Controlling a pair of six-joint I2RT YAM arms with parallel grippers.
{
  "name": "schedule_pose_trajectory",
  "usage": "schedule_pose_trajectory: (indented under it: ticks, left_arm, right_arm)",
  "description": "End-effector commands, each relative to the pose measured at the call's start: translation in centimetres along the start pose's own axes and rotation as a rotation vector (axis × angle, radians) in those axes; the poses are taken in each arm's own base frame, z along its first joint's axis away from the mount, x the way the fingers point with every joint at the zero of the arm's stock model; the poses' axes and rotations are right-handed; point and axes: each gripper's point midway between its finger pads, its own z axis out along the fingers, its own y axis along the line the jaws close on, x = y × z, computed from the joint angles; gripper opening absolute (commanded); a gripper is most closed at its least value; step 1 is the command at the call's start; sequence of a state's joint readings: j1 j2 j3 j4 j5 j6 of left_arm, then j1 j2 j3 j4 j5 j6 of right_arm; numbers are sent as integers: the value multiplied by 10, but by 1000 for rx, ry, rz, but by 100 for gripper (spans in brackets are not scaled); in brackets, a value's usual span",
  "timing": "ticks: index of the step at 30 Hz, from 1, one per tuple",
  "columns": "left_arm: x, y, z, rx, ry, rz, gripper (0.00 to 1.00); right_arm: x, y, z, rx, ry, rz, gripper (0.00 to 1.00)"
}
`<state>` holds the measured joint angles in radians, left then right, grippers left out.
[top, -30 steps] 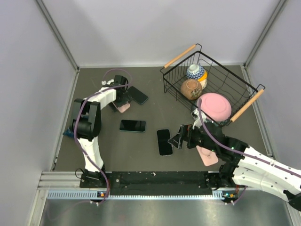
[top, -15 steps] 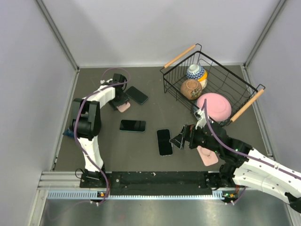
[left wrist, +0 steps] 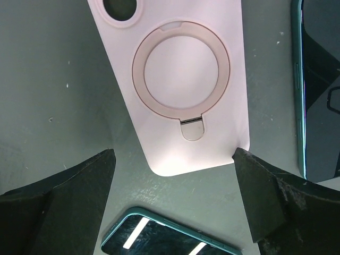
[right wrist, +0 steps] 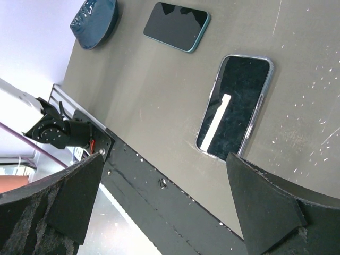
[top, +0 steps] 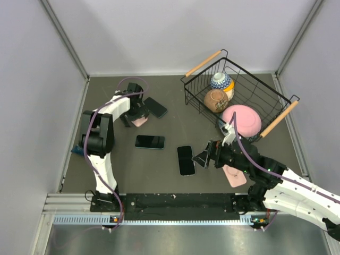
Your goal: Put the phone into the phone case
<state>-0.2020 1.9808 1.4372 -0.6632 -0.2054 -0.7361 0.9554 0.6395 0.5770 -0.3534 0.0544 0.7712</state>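
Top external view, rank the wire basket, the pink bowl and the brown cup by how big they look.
Largest: wire basket.
Then pink bowl.
Smallest: brown cup.
They sit together, so camera distance barely matters.

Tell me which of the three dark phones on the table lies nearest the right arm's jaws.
The black rectangular phone with the pale clear edge, lying just left of the right arm's jaws. The two teal-edged phones lie farther off toward the left arm.

The phone case point(left wrist: 180, 74) is light pink, the phone point(right wrist: 177, 26) black with a teal edge, the counter point(right wrist: 149, 95) dark grey.
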Motion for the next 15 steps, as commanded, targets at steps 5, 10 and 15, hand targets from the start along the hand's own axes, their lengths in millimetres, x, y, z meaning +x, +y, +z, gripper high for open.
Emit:
schedule_pose_trajectory:
  ticks: [5, 10, 15]
  left_arm:
    - [-1, -11, -4, 19, 24, 7, 99]
    - [-4, -17, 3, 17, 26, 12, 99]
    - [-3, -20, 10, 19, 31, 25, 99]
  right_arm:
    - [-5, 12, -4, -45, -15, 0, 99]
    - [-5, 11, -4, -46, -16, -10, 99]
    - [-7, 11, -3, -43, -21, -23, 99]
